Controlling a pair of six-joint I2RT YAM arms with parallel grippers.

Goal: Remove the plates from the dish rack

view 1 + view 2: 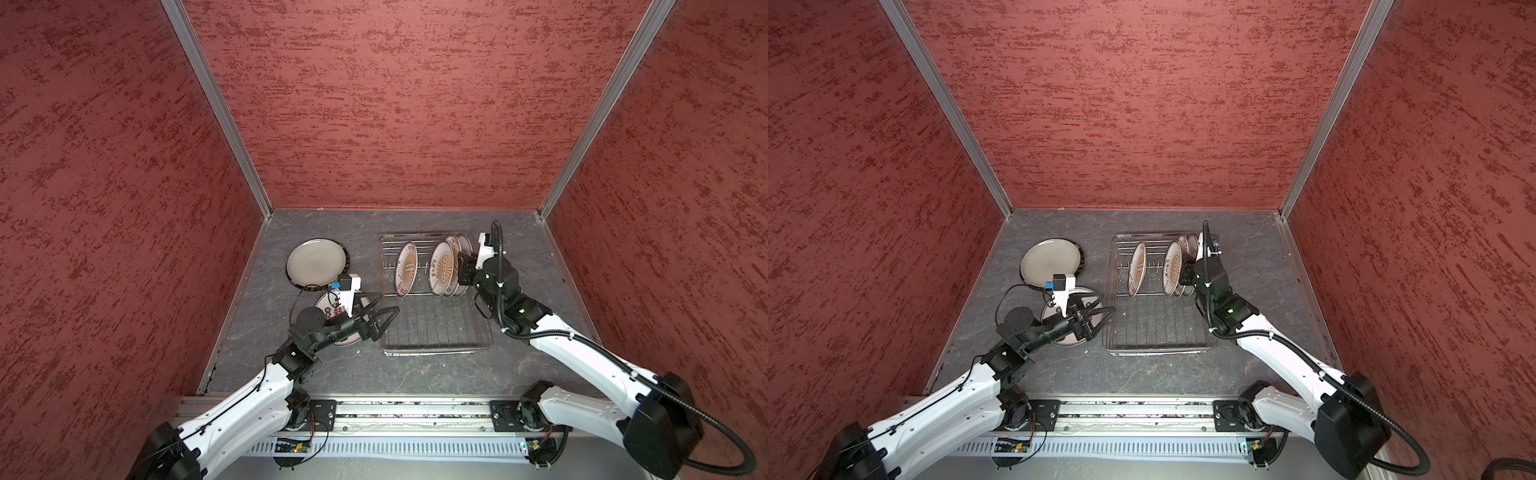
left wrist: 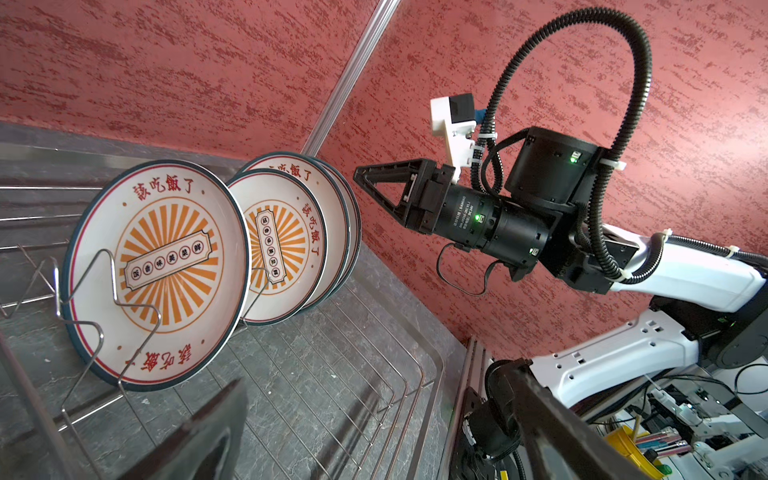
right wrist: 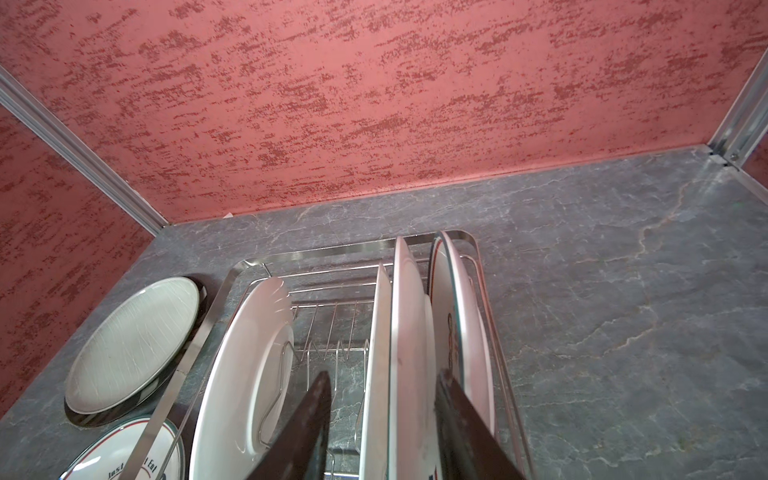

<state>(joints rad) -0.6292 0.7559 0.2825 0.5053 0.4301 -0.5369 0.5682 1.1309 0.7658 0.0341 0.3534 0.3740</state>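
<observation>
At rack (image 1: 436,328) right end: right hand (image 3: 382,374) half open astride two upright plates (image 3: 409,316), gripping neither; left hand (image 1: 389,301) wide open, empty. Risks pinching both together, dragging one out, toppling neighbours.

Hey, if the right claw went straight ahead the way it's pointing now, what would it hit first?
Likely the upright round white plates in the silver wire dish rack: the right claw has two rims between its spread jaws, so its palm should meet those. Which rim first is unclear.
</observation>
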